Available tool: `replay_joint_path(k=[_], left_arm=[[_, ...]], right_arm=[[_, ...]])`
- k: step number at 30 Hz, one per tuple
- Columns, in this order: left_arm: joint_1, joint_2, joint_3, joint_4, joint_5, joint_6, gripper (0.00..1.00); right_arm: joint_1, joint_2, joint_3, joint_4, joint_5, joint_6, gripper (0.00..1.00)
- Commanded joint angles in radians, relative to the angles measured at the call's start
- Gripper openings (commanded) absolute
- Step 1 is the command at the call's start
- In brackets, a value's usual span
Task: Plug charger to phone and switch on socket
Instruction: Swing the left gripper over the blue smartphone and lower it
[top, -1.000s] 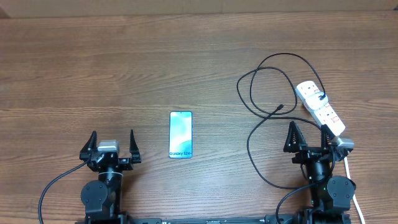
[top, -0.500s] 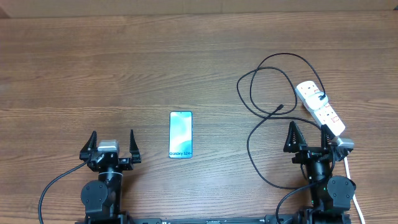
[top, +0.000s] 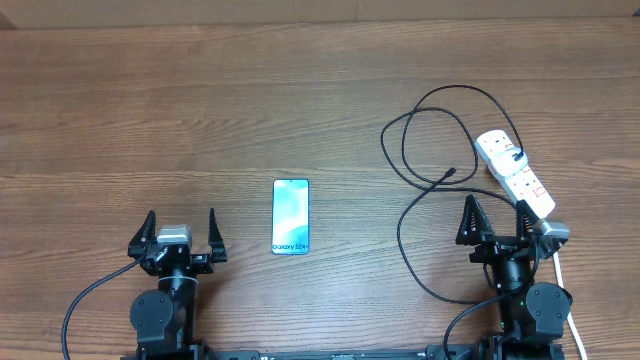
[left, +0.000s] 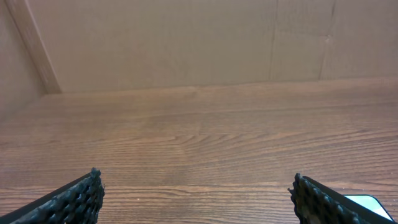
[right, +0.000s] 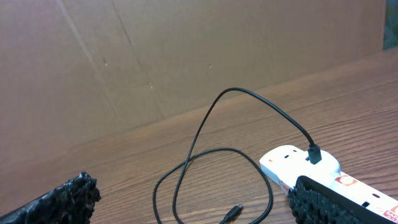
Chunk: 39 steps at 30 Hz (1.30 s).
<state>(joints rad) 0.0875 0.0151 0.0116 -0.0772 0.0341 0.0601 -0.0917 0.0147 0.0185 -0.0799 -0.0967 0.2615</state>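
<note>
The phone (top: 291, 216) lies flat on the table, screen up, text end toward me; its corner shows in the left wrist view (left: 368, 203). The white socket (top: 514, 172) lies at the right, also in the right wrist view (right: 298, 165). The black charger (top: 412, 160) loops left of the socket, one end plugged into the socket (right: 313, 153), its loose plug tip (top: 451, 175) on the table, also in the right wrist view (right: 234, 213). My left gripper (top: 180, 225) is open and empty, left of the phone. My right gripper (top: 496, 215) is open and empty, just near of the plug tip.
The socket's white cord (top: 567, 300) runs along the right arm's base. A brown board wall (left: 186, 43) stands at the table's far edge.
</note>
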Motion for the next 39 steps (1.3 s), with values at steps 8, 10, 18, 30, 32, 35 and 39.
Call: replay_joint_path(k=[8,10,18,30,32,35,39], left_arm=[[0.004,-0.009,-0.007,0.083,-0.078,0.101,1.00],[0.004,-0.009,-0.007,0.072,-0.070,0.100,1.00],[0.004,-0.009,-0.006,0.329,0.297,0.072,0.99],[0.004,0.140,0.238,0.337,0.419,-0.023,1.00],[0.003,0.261,0.343,0.337,0.484,-0.024,1.00],[0.003,0.455,0.506,0.336,0.563,-0.090,0.99],[0.002,0.684,0.715,0.335,0.700,-0.255,1.00]], right_arm=[[0.000,-0.009,-0.010,0.004,0.006,-0.001,1.00],[0.000,-0.009,-0.010,0.004,0.006,-0.001,1.00],[0.000,-0.009,-0.010,0.003,0.006,-0.001,1.00],[0.000,-0.009,-0.010,0.004,0.006,-0.001,1.00],[0.000,-0.009,-0.010,0.004,0.006,-0.001,1.00],[0.000,-0.009,-0.010,0.004,0.006,-0.001,1.00],[0.000,-0.009,-0.010,0.004,0.006,-0.001,1.00]])
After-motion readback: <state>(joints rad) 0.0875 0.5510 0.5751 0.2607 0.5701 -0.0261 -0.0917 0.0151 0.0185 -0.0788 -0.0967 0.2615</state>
